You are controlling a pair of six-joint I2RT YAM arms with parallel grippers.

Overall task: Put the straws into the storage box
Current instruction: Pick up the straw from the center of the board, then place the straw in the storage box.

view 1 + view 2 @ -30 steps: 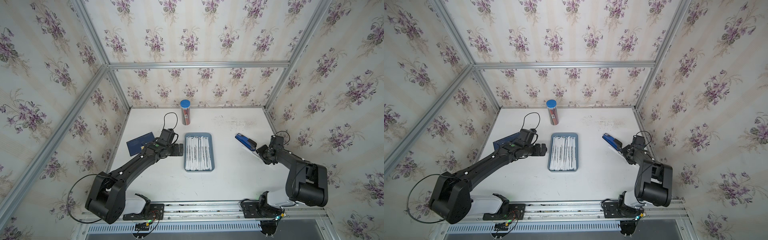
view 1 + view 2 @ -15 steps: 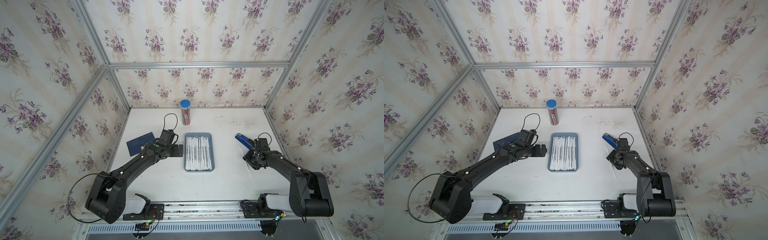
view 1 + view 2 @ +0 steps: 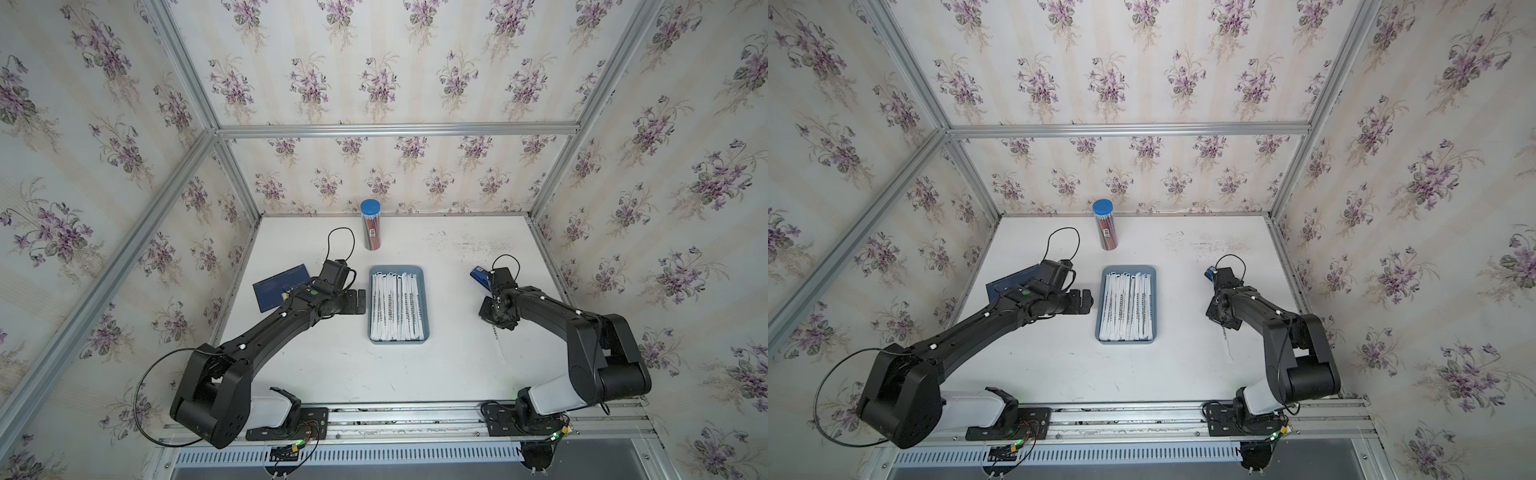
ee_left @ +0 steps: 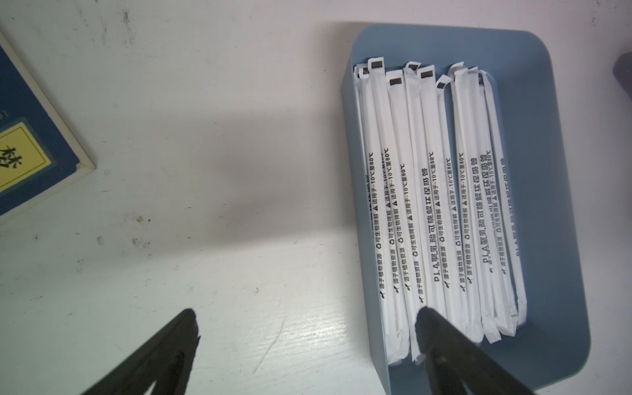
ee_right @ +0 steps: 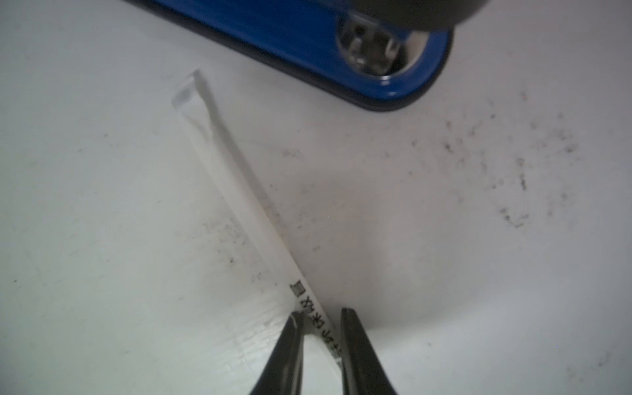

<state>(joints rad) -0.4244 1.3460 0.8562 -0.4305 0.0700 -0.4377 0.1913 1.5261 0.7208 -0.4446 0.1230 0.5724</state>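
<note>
Several white wrapped straws [image 3: 397, 305] [image 3: 1127, 305] [image 4: 437, 205] lie side by side in the blue-grey storage box [image 3: 397, 269] [image 3: 1128, 269] [image 4: 547, 171] at the table's middle. One loose straw [image 3: 498, 343] [image 3: 1227, 345] [image 5: 232, 164] lies on the table to the right of the box. My right gripper [image 3: 492, 321] [image 3: 1221, 322] [image 5: 321, 313] is down on that straw's far end, its narrow jaws closing around the printed part. My left gripper [image 3: 360, 302] [image 3: 1086, 301] [image 4: 306, 313] hangs wide open and empty beside the box's left wall.
A blue stapler [image 3: 480, 276] [image 3: 1210, 274] [image 5: 307, 41] lies just behind the right gripper. A clear blue-capped tube of red pencils [image 3: 371, 226] [image 3: 1105, 226] stands at the back. A dark blue card [image 3: 278, 286] [image 3: 1013, 282] [image 4: 27, 136] lies under the left arm.
My right arm swung in from the right wall, past the stapler, down onto the loose straw, and its jaws narrowed around it. The left arm stayed put.
</note>
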